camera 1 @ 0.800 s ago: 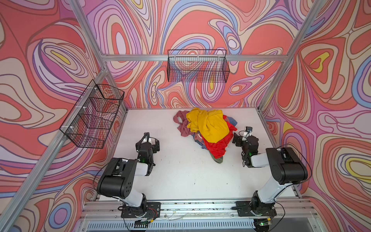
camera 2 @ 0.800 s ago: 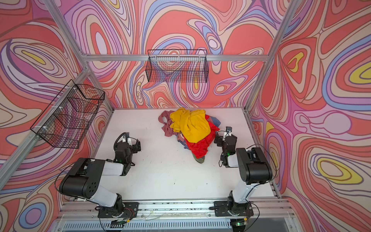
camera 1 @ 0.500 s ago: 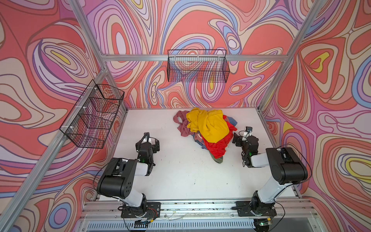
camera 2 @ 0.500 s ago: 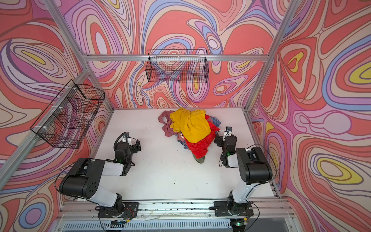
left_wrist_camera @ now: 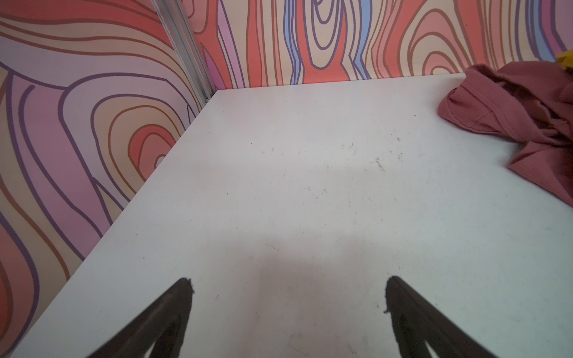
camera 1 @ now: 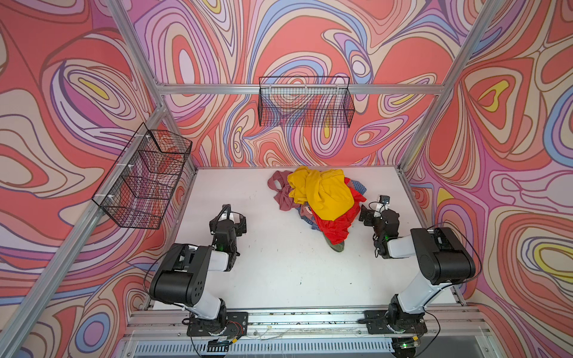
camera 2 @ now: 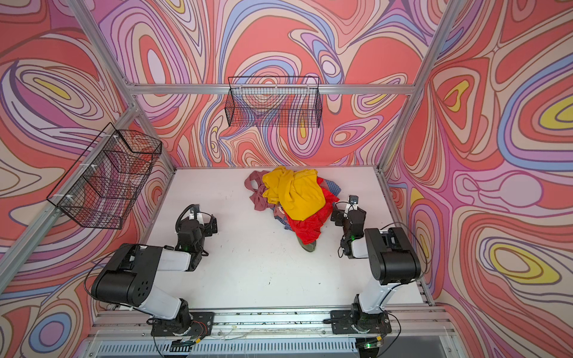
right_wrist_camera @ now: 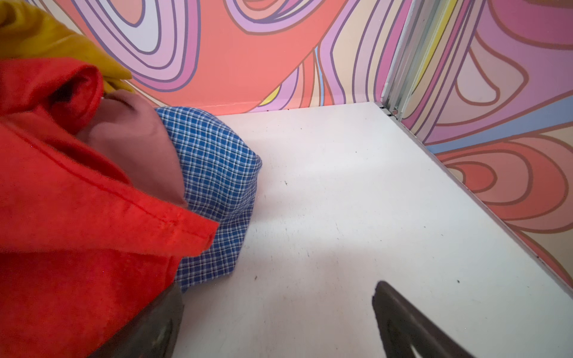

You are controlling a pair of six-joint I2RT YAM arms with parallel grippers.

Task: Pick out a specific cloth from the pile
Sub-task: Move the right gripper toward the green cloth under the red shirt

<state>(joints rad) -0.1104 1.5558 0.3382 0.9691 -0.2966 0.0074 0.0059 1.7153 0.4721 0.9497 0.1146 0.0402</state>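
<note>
The pile [camera 1: 319, 201] [camera 2: 294, 201] lies at the back of the white table [camera 1: 279, 263], with a mustard-yellow garment [camera 1: 325, 195] on top and a bright red one [camera 1: 338, 226] under it. A small olive-green end of the cloth [camera 1: 336, 246] [camera 2: 308, 246] pokes out from under the red at the near end. My right gripper [camera 1: 370, 214] [right_wrist_camera: 279, 294] is open beside the pile's right edge, one finger [right_wrist_camera: 148, 325] close beside the red garment [right_wrist_camera: 62, 217]. My left gripper [camera 1: 229, 217] [left_wrist_camera: 288, 291] is open over bare table, left of the pile.
A dusty pink garment [left_wrist_camera: 511, 117] forms the pile's left edge. One black wire basket [camera 1: 305, 102] hangs on the back wall, another [camera 1: 145, 176] on the left wall. Patterned walls and aluminium posts [right_wrist_camera: 403, 62] close in the table.
</note>
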